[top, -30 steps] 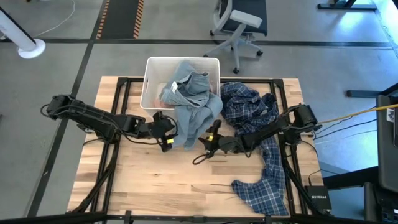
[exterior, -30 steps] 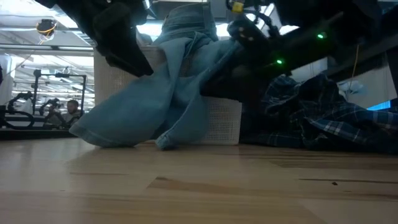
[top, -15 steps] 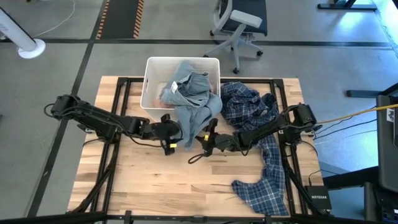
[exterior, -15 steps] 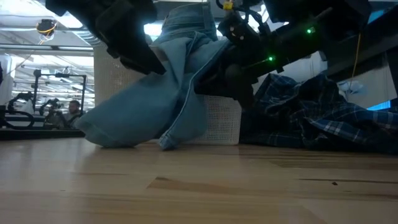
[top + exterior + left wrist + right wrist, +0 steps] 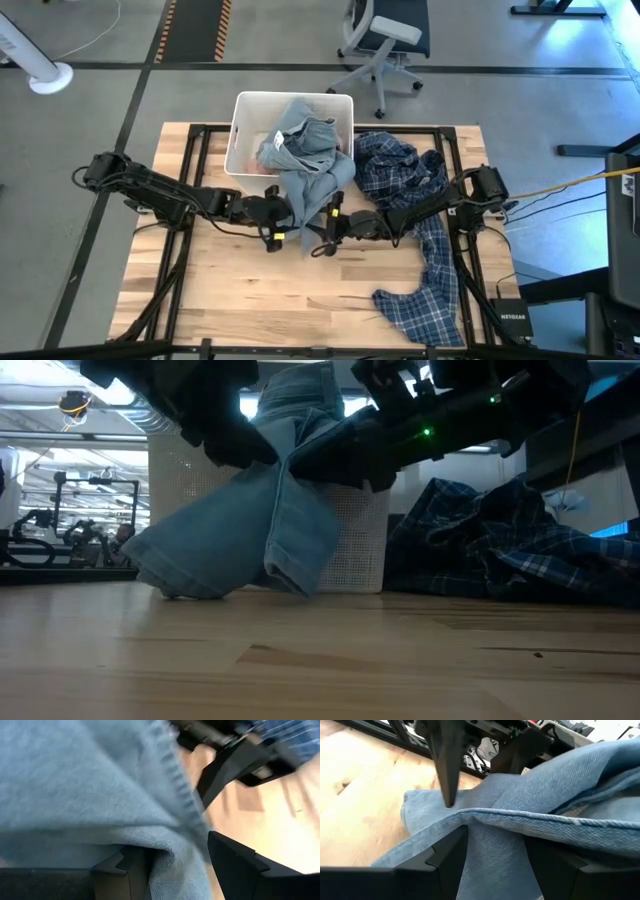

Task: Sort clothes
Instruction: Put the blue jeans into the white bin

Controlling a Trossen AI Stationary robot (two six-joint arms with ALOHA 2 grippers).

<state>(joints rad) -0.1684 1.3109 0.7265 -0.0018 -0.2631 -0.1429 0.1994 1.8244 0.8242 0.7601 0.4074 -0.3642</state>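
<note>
A pair of grey-blue jeans point(image 5: 312, 165) hangs over the near rim of the white bin point(image 5: 245, 110), and its lower end rests on the table point(image 5: 190, 575). My left gripper point(image 5: 283, 215) comes at its hanging part from the table's left. My right gripper point(image 5: 322, 225) comes at it from the right. Each is part open around the cloth, and the two stand close together. The blue-white plaid shirt point(image 5: 405, 175) lies spread along the table's right side. A pink piece point(image 5: 260, 165) shows in the bin. My left gripper point(image 5: 179, 865) has a bunched fold of the jeans' hanging part point(image 5: 170, 847) between its two fingers, and the cloth fills the gap. The fingers slant down from the table's left. The cloth hangs on below them to the table. My right gripper point(image 5: 496, 862) has a seamed fold of the same hanging part point(image 5: 495, 832) between its two fingers, in several layers. The fingers come about level from the table's right. The jeans stay draped on the bin above, with their lower end on the table.
The bin stands at the table's far middle. The plaid shirt's tail point(image 5: 415, 310) reaches the near right corner. Bare wooden tabletop point(image 5: 260, 290) lies near and to the left. An office chair point(image 5: 385, 40) stands beyond the far edge.
My left gripper has gone toward the table's right and my right gripper toward its left, both closing in on the jeans' hanging part. The cloth between them has been gathered narrower. Its lower end has stayed on the table.
</note>
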